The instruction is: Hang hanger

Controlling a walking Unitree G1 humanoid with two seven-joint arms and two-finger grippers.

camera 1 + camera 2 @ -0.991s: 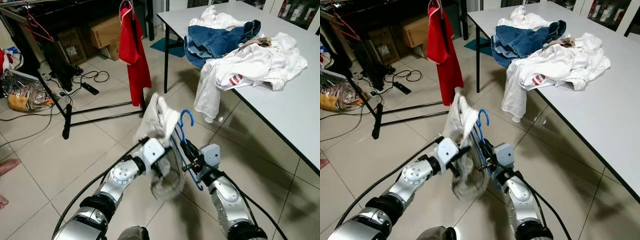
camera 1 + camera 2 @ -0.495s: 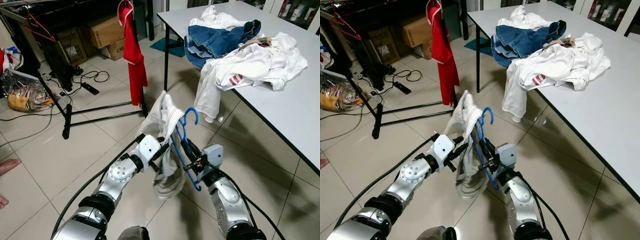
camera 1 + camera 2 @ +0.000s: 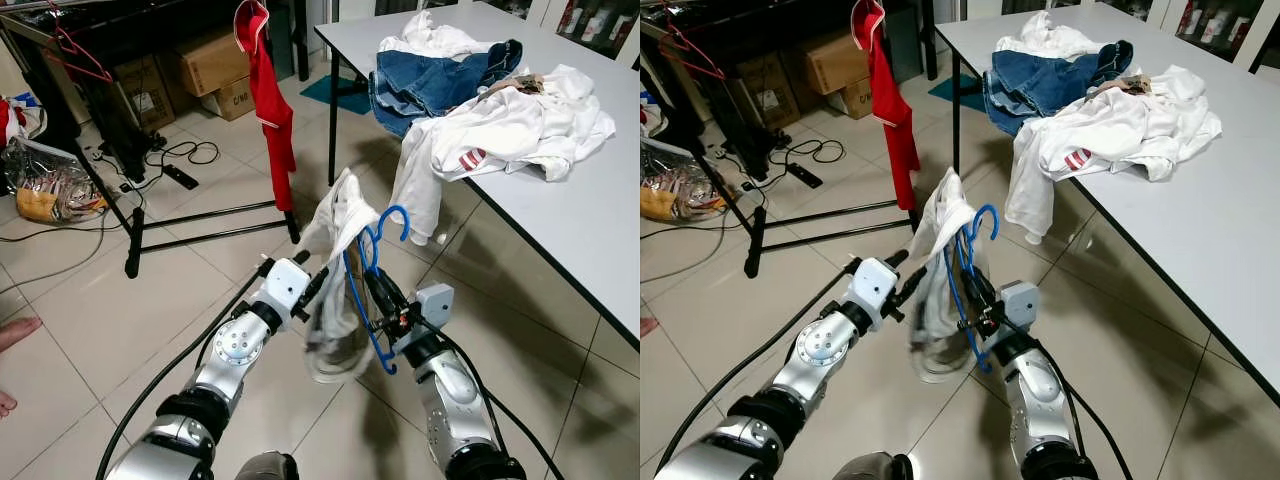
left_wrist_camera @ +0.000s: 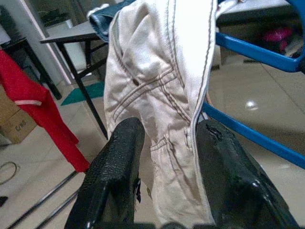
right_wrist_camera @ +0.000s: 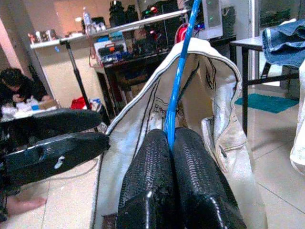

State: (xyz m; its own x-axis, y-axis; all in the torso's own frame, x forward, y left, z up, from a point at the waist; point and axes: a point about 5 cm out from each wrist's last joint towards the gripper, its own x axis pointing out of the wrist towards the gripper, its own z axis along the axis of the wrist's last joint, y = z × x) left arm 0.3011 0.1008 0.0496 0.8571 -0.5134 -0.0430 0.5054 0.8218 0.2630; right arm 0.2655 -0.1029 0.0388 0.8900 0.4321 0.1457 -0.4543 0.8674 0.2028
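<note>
At 9 o'clock, a black rack stands on the floor tiles with a red shirt hanging from it. In the middle, the left tool is open beside the cream cloth draped on the blue hanger. The right tool is clamped tight on the hanger's bar. At 2 o'clock, clothes lie heaped on the grey surface.

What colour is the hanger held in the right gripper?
Blue. The hanger, pinched in the right gripper, shows best in the left eye view.
</note>
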